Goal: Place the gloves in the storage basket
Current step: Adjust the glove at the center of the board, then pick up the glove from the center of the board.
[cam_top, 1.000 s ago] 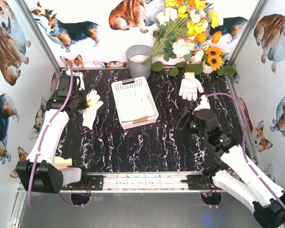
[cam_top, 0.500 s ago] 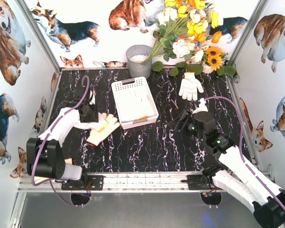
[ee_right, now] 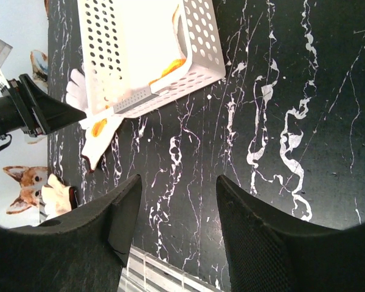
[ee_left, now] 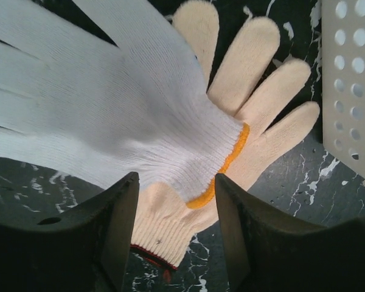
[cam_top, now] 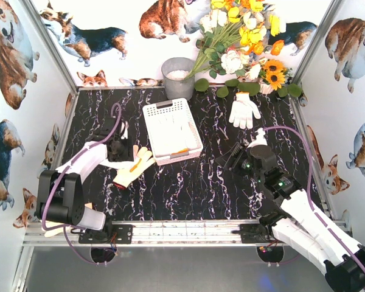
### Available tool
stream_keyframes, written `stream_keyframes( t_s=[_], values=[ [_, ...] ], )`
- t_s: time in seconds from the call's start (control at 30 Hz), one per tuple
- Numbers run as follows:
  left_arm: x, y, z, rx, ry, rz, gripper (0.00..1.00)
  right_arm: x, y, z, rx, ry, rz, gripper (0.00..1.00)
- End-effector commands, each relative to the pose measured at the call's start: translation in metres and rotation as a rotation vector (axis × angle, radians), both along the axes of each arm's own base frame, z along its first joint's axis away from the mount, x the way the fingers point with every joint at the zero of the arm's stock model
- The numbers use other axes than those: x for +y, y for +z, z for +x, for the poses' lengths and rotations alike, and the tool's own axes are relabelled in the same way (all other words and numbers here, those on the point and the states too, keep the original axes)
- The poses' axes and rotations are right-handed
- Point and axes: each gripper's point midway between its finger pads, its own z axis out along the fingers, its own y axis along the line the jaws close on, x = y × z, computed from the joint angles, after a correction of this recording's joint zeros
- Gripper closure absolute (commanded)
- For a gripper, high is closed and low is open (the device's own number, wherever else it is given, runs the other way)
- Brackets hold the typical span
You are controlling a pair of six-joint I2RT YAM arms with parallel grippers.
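Two stacked gloves (cam_top: 132,167) lie flat on the table (cam_top: 188,188), just left of the storage basket (cam_top: 164,104) by its near-left corner. The cream glove (cam_top: 137,163) is underneath, long axis diagonal, fingers pointing at the basket and red-edged cuff away from it. The white glove (ee_left: 109,109) is on top, orange-trimmed cuff over the cream palm, fingers pointing away from the basket.

Left gripper (ee_left: 175,179) hangs right over the pair, jaws apart, gripping nothing. Right gripper (ee_right: 175,182) sits right of the basket, jaws apart, empty.

Binned gloves (cam_top: 177,131) lie inside the basket, and a lone glove (cam_top: 244,109) is well right of it.

A second ago I had the left jaws clamped on the pair, lifted, farther left of the basket. Now they're down and released. Right arm has barely moved.
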Motion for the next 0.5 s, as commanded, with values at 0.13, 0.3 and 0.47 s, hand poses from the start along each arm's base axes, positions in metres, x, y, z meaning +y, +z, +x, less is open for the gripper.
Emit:
stream_keyframes(
  t_s=[0.13,0.3,0.47],
  values=[
    [-0.023,-0.022,-0.016,0.051,-0.04,-0.008,0.63,0.003,0.01,0.007,-0.045,-0.014,0.046,0.46],
    [-0.018,-0.029,-0.017,0.069,-0.032,0.029,0.62,0.003,0.009,0.007,-0.043,-0.017,0.048,0.46],
    [-0.004,-0.028,-0.014,0.063,-0.006,0.112,0.84,0.003,0.008,0.008,-0.042,-0.021,0.047,0.46]
  ],
)
